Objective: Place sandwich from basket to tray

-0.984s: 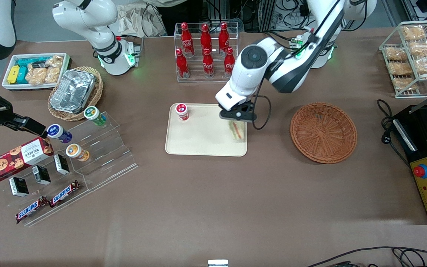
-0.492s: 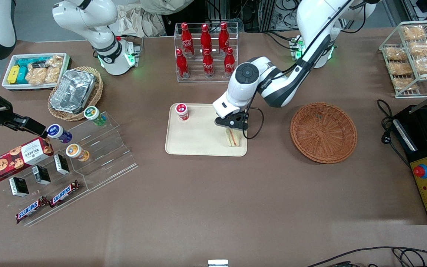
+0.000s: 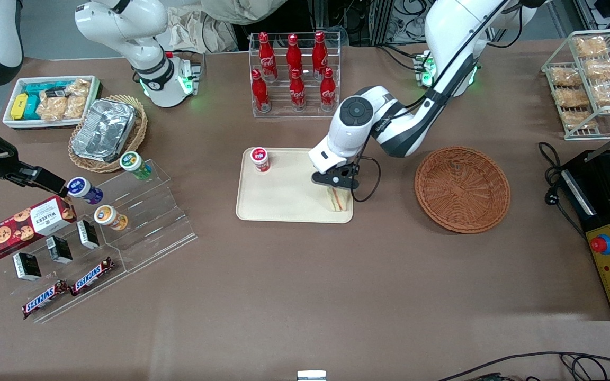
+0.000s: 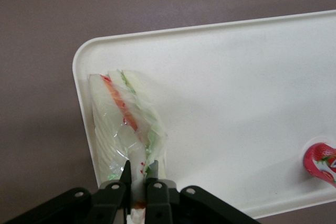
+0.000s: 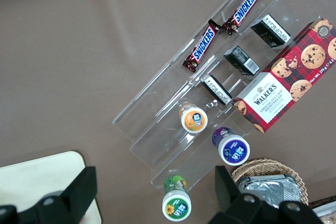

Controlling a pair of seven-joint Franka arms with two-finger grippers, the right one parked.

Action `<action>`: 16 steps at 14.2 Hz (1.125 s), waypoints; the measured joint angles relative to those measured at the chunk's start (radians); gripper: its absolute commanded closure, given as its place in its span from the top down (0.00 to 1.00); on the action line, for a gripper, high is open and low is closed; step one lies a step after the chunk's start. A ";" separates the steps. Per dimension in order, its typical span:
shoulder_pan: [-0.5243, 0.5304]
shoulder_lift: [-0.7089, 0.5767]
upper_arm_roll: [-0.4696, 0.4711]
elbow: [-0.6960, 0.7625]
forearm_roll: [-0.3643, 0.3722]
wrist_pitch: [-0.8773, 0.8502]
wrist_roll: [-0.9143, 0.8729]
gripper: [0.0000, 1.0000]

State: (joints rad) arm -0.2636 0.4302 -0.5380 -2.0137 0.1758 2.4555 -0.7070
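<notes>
A: The jaws of the gripper (image 4: 136,178) are seen clamped on the sandwich (image 4: 126,124).

B: Where is it?

A: On the tray (image 3: 278,203), at the corner nearest the basket (image 3: 462,189); its held tip is hidden.

The sandwich (image 4: 127,124) is wrapped in clear, glossy, crinkled film and is pinched at one end between the matt black plastic fingers (image 4: 119,184) of the gripper (image 3: 336,185) above the tray (image 3: 278,203), which is made of smooth cream plastic with a soft sheen. The basket (image 3: 462,189) is woven of rough reddish-brown wicker. The table (image 3: 305,275) is covered in a matt brown surface.
</notes>
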 measured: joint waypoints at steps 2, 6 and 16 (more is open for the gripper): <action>0.000 0.000 0.004 0.000 0.000 0.003 -0.001 0.99; 0.000 -0.016 0.006 0.002 0.000 0.002 -0.028 1.00; 0.002 -0.424 0.220 0.022 -0.059 -0.499 0.239 0.99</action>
State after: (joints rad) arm -0.2620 0.0067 -0.3179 -1.9922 0.1173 1.9563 -0.4677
